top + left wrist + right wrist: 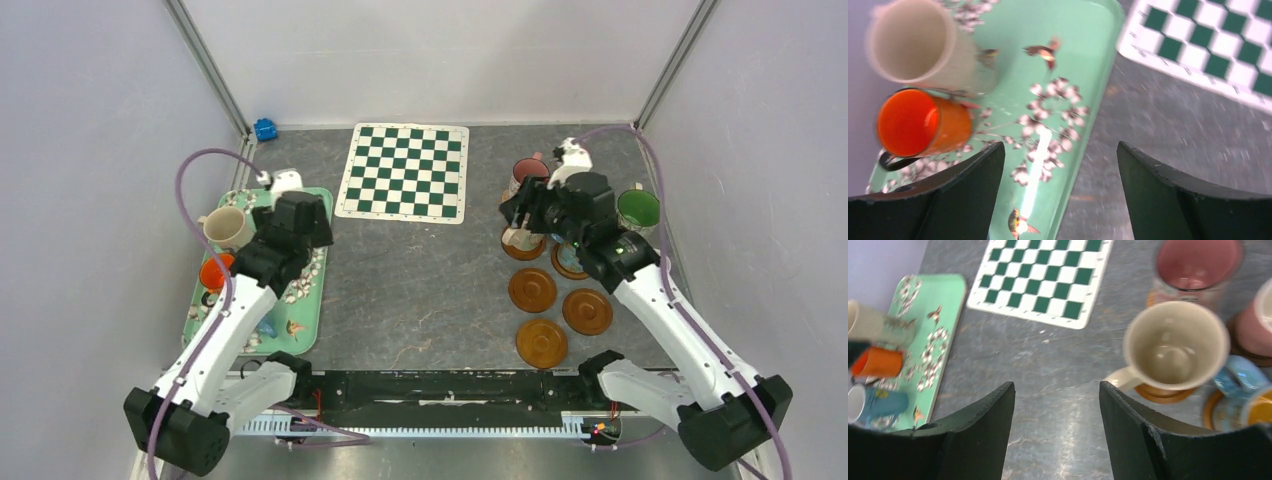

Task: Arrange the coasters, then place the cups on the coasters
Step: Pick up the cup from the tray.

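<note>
Crowding mint tray (1083,60), cream cup (913,42), orange cup (923,122), perhaps touching

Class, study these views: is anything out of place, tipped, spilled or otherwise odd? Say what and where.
Nothing is spilled or tipped. One stray: a small blue object sits alone in the far left corner by the wall, off the tray and apart from everything else.
</note>
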Motion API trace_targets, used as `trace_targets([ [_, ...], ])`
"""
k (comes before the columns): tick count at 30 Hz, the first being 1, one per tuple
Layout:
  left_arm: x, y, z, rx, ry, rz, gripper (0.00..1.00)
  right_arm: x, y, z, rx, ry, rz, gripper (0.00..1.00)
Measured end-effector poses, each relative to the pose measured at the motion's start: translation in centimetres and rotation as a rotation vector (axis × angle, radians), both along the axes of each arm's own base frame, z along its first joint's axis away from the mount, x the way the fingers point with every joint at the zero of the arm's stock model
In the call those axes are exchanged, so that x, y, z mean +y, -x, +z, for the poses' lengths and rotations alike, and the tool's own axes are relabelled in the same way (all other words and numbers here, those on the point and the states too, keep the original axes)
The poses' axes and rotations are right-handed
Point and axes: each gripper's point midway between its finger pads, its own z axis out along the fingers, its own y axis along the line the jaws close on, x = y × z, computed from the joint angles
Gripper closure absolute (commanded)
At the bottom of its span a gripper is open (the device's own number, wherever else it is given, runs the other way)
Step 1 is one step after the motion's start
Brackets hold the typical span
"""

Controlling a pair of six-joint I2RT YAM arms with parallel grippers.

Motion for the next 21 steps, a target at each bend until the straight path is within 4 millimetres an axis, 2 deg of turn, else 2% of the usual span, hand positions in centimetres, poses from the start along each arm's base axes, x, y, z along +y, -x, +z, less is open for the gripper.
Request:
trace_targets([
  [5,6.7,-1.9,1.9,-0.037,0.009,0.274,0.13,5.6,2.4,0.1,-0.024,0.013,0.163,0.34],
  [10,11.1,-3.9,1.8,-0.074,0.050,0.391,0.14,9.0,4.5,-0.6,-0.020,0.034,0.268,0.34],
  [13,12.6,-4.7,1.5,-0.071,0.027,0.414,0.17,9.7,5.2,-0.9,-0.027,0.033,0.295,0.34],
  [17,14.3,-6.3,0.6,-0.015,-0.006,0.421,0.21,9.4,5.8,-1.7,-0.024,0.038,0.300,0.33],
  [21,16.0,-7.9,-1.5,0.056,0.005,0.432,0.22,9.2,5.9,-1.3,-0.040,0.037,0.305,0.33],
])
